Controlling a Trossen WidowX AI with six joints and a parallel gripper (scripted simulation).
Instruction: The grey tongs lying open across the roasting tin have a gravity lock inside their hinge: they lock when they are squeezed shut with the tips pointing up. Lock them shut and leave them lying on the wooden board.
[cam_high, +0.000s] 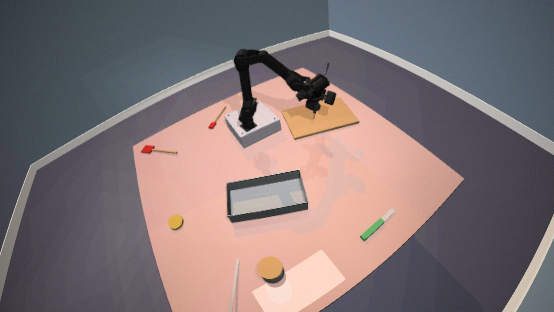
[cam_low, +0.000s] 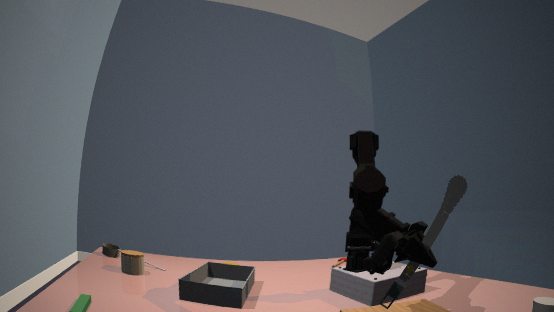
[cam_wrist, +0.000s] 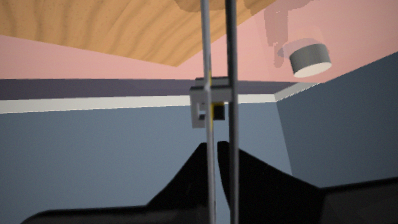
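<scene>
The grey tongs (cam_high: 327, 69) (cam_low: 455, 191) (cam_wrist: 233, 50) are held steeply tilted, scalloped tips up and hinge end down. The low end hangs at or just above the wooden board (cam_high: 341, 118) (cam_low: 425, 306) (cam_wrist: 100, 25); contact cannot be told. In the wrist view their two arms run close together, nearly parallel, with a narrow gap and a small bracket with a yellow mark between them. Whether the lock is engaged cannot be seen. My gripper (cam_high: 313, 104) (cam_low: 421, 254) (cam_wrist: 213, 150) is shut on the tongs. The roasting tin (cam_high: 267, 215) (cam_low: 210, 294) stands away from them, with no tongs on it.
The arm's grey base box (cam_high: 261, 132) (cam_low: 352, 286) stands beside the board. A pale-topped cylinder (cam_low: 544, 304) (cam_wrist: 311, 61) stands beyond it. Two red-headed spatulas (cam_high: 148, 149) (cam_high: 212, 125), a green-handled tool (cam_high: 372, 229), a yellow disc (cam_high: 175, 222) and a lidded jar (cam_high: 270, 269) (cam_low: 132, 263) are farther off.
</scene>
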